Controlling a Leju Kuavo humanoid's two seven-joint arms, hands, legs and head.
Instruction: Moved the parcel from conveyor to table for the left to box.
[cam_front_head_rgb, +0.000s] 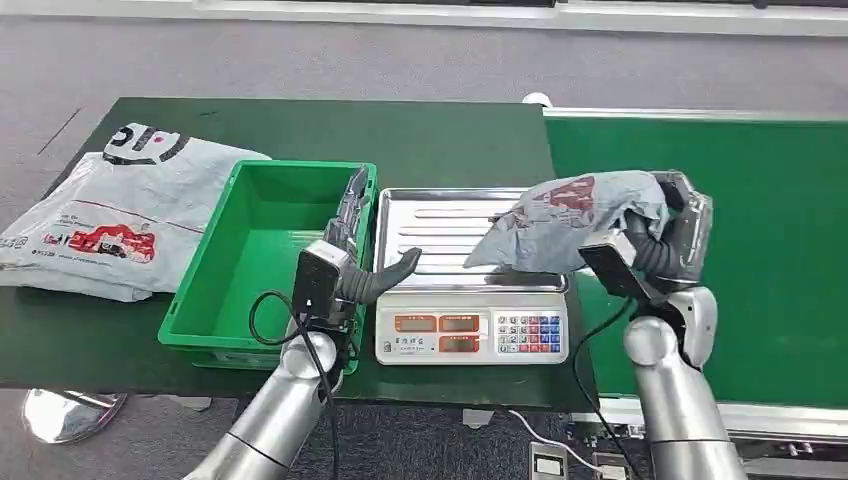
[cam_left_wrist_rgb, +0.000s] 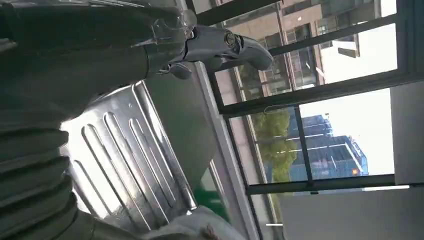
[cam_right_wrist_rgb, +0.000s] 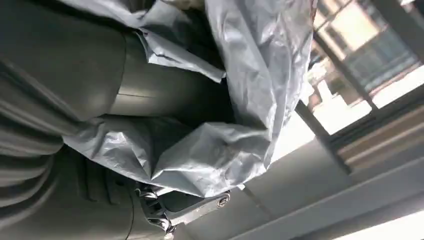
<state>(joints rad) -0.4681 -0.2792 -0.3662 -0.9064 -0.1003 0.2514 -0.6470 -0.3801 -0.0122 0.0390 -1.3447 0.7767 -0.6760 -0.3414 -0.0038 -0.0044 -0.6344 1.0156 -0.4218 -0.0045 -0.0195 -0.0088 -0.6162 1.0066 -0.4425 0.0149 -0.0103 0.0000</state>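
Note:
My right hand (cam_front_head_rgb: 668, 228) grips a crumpled grey plastic parcel (cam_front_head_rgb: 568, 215) with red print and holds it above the right end of the steel pan (cam_front_head_rgb: 440, 232) of a weighing scale. The right wrist view shows that grey parcel (cam_right_wrist_rgb: 235, 125) wrapped over my thumb and fingers. My left hand (cam_front_head_rgb: 362, 262) stands between the green box (cam_front_head_rgb: 262, 262) and the scale, fingers apart, thumb stretched over the pan's left edge, holding nothing. In the left wrist view the ribbed steel pan (cam_left_wrist_rgb: 125, 160) lies beside my left hand (cam_left_wrist_rgb: 150, 35).
A large flat grey parcel bag (cam_front_head_rgb: 110, 215) lies on the dark green table (cam_front_head_rgb: 440, 135) left of the box. The scale's display and keypad (cam_front_head_rgb: 470, 333) face me at the table's front edge. The green conveyor belt (cam_front_head_rgb: 760, 230) runs along the right.

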